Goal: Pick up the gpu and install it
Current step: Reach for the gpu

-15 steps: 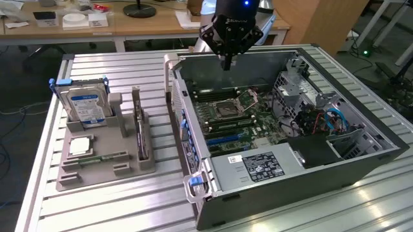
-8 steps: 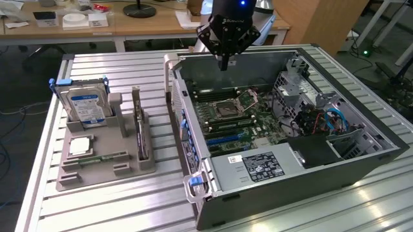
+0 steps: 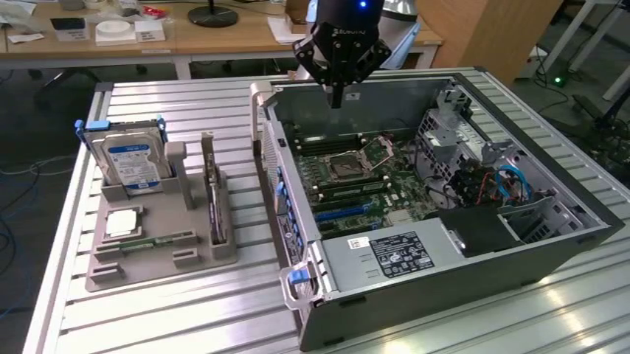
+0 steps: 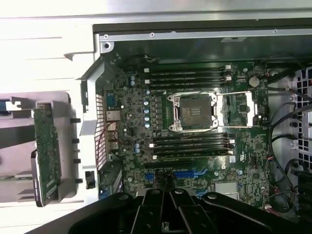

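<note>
Gripper [image 3: 337,102] shut, fingers pressed together, holding nothing and touching nothing. In the exterior view it hangs pointing down over the far end of the open case [image 3: 551,240], above the motherboard [image 3: 359,184] and clear of it. Gpu [image 3: 215,210] stands on edge in a slot of the grey holder [image 3: 167,259], on the table at the exterior view's left, well apart from the gripper and outside the case. The exterior view also takes in the hard drive [image 3: 133,158], upright at the holder's far end. The wrist view looks straight down past the closed fingers [image 4: 155,207] onto the board: empty processor socket [image 4: 195,109] with its frame swung open, memory slots on both sides. Gpu [image 4: 46,148] sits in the holder beyond the case wall.
</note>
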Controlling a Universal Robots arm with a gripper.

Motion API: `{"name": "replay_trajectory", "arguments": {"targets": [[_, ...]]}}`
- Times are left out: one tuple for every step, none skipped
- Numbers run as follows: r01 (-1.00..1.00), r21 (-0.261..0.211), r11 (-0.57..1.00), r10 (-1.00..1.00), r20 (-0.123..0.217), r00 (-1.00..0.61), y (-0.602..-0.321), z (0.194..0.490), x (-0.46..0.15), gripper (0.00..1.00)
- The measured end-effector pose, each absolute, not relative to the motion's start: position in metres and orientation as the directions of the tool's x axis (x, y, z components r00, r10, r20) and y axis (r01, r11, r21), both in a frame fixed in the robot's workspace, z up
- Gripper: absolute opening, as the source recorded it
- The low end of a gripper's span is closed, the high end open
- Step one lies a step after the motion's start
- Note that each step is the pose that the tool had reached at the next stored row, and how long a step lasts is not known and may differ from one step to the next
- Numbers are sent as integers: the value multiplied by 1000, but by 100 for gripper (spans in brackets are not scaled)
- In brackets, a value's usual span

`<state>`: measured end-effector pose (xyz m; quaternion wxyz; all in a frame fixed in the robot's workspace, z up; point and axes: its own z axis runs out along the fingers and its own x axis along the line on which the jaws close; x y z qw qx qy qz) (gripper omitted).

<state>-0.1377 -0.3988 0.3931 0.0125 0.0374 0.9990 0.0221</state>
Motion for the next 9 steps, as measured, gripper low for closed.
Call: {"name": "replay_trajectory", "arguments": {"targets": [[74, 45, 996, 75, -23, -997, -399, 393, -139, 11], [74, 45, 996, 75, -23, -997, -399, 393, -140, 11], [74, 45, 996, 75, -23, -997, -399, 393, -141, 11], [74, 45, 996, 75, -23, -997, -399, 393, -142, 11], [74, 45, 996, 75, -23, -997, -399, 393, -143, 11], [74, 45, 996, 75, -23, -997, -399, 393, -144, 11], [74, 45, 996, 75, -23, -997, -399, 393, -145, 11], [74, 45, 996, 75, -23, -997, -399, 393, -146, 11], [74, 45, 996, 75, -23, -997, -399, 393, -147, 11]]}}
